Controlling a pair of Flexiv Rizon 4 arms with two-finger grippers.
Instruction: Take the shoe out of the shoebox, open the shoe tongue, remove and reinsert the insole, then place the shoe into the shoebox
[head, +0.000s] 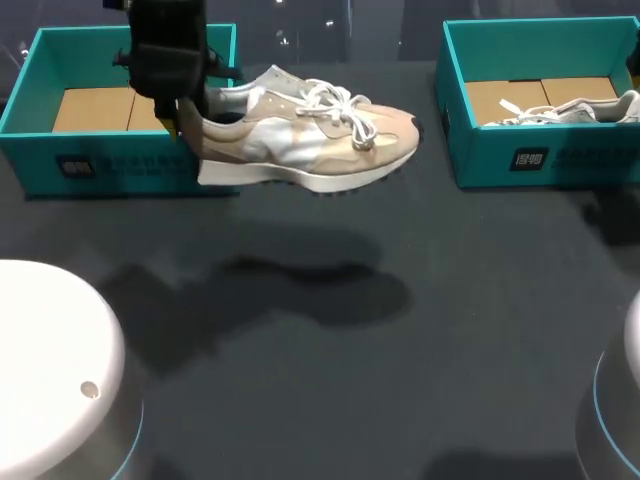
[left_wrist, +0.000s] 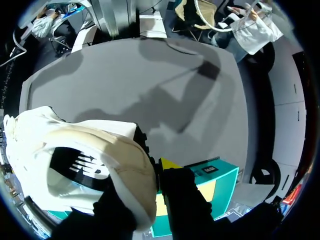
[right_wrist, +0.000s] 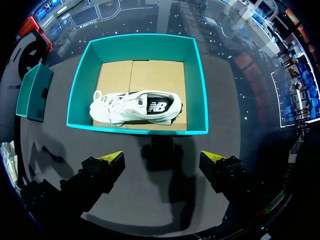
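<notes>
Head view: gripping the shoe (head: 310, 140) by its heel with the left end effector (head: 180, 118), closed on the heel collar. Holding it clear above the tabletop (head: 450, 330), sole level, toe toward the right edge, heel near the right-hand corner of the left box (head: 100, 160) at the far left corner. Casting a shadow (head: 300, 290) toward the middle. Open dark surface from there to the near edge, and across to the right box (head: 480, 160) at the far right corner, a short gap from the toe. Inside that box, a second shoe (head: 570, 110).

Left wrist view: pinching the heel collar between two dark fingers (left_wrist: 187, 200), one inside the shoe, one outside, with a yellow tip showing just beside the heel. Under the heel, the left box's teal wall. Ahead, bare grey tabletop out to its edge, crossed only by shadows.

Right wrist view: right end effector (right_wrist: 161, 159) spread wide, holding nothing, over bare tabletop just short of the right box's near wall. Within, the second shoe standing on its sole along that wall, with cardboard floor open beyond.
</notes>
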